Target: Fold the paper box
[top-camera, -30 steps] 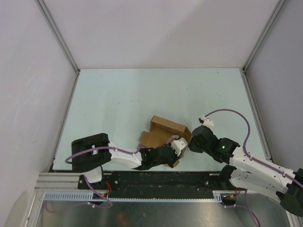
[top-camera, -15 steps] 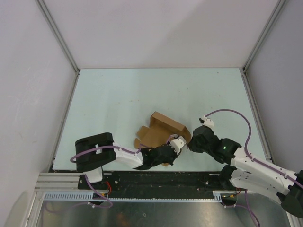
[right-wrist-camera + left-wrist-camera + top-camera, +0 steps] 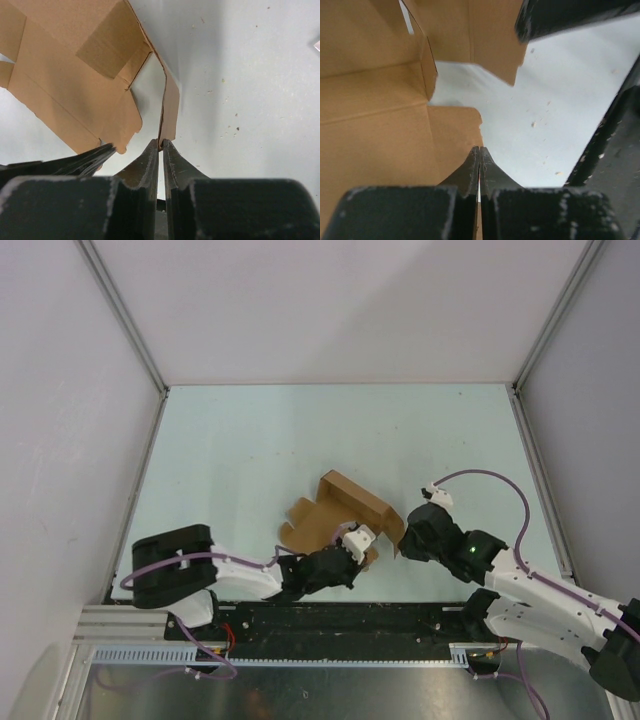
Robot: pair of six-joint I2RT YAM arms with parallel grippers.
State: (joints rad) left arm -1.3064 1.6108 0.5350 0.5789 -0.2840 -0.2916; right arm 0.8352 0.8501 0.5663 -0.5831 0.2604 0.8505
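Near the counter's 6 o'clock edge, the left hand is shut and empty over the box at 6 o'clock, and the right hand clamps its 3 o'clock flap.

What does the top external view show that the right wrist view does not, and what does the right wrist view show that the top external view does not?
Only the top external view shows the whole paper box, half open on the table. It also shows both arms, with the left gripper at the box's near edge and the right gripper at its right corner. Only the right wrist view shows the grip closely: the fingers pinch the thin edge of one flap. Both views show the brown box on the pale table.
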